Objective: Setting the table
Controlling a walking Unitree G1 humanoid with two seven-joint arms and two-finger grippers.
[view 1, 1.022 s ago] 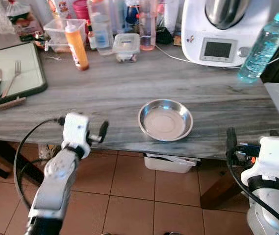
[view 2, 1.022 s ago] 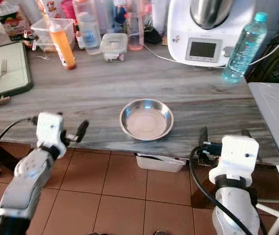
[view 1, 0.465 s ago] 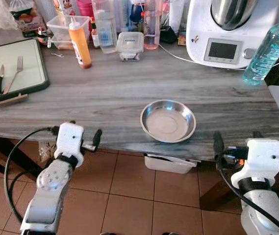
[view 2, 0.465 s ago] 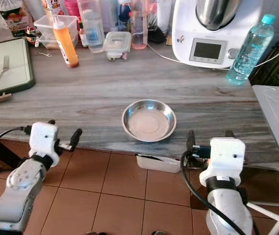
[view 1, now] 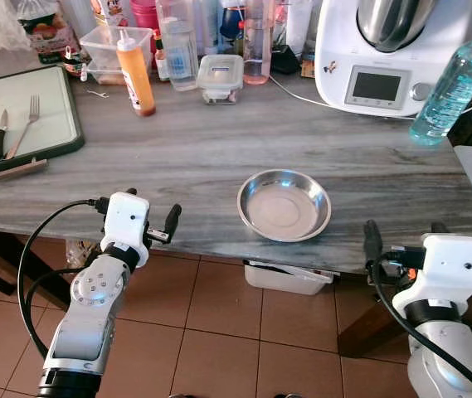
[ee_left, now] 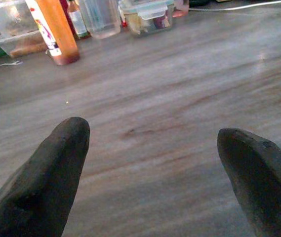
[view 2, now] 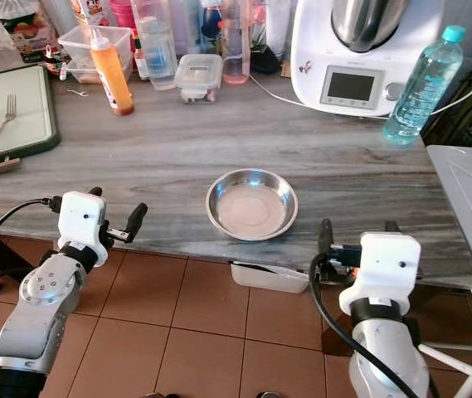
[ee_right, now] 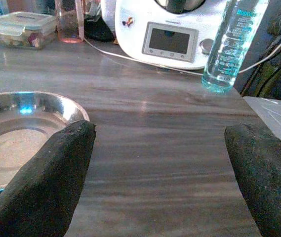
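While hands [view 1: 151,217] gape, bowl [view 1: 284,204] between

The left end effector [ee_left: 152,168], fingers spread, hangs over the grey table [ee_left: 170,98] facing an orange bottle [ee_left: 54,29].

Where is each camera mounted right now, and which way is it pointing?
Head eyes: look forward and down at the table, steel bowl, left hand and right hand.
Left wrist: looks along its open fingers across the table toward the orange sauce bottle.
Right wrist: along its open fingers toward bowl and water bottle.
Shared: bowl.
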